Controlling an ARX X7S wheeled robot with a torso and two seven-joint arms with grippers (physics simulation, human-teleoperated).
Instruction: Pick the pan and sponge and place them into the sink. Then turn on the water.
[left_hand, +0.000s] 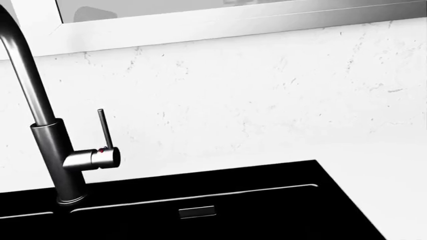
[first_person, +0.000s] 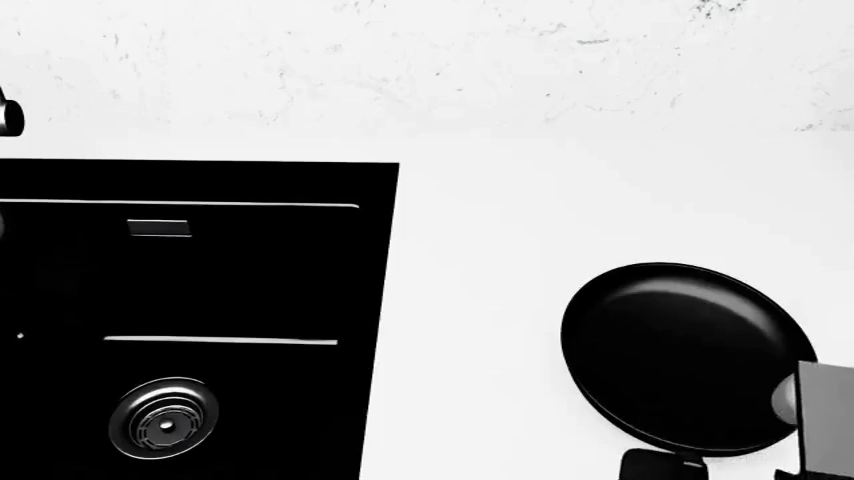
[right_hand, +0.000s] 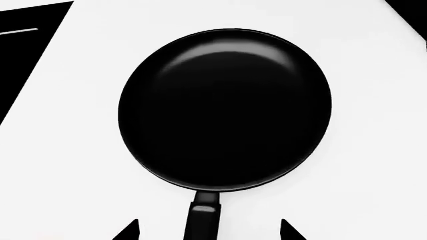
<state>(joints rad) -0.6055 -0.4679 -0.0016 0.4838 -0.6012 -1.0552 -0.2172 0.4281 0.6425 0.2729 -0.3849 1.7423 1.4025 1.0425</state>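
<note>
From where I stand, the right claw (right_hand: 209, 231) is spread wide, nothing gripped: only its two dark fingertips (right_hand: 128, 231) show at the edge of the right wrist view, one on either side of the short dark handle (right_hand: 202, 220) of the round black frying pan (right_hand: 225, 110). To my eye the step in hand is the grasp on that handle, and it would go best if the claw came down squarely, kept the handle centred between the tips, and closed well up the handle, near the rim, so the pan does not swing or tip when lifted. The pan sits flat on the white table (first_person: 481, 300), with a dark matte inside, a thin rim and a soft sheen along its far curve; nothing lies in it. It lies well apart from the large black rectangular sink (first_person: 200, 290), which sits off to the robot's left with a round steel drain (first_person: 164, 417) in the near basin. Farther back, the dark cylindrical faucet (left_hand: 57, 160) stands behind the sink with its thin lever (left_hand: 104, 129) upright; I see no stream. The left claw is out of sight, so I cannot tell its state, and I see no sponge anywhere.
</note>
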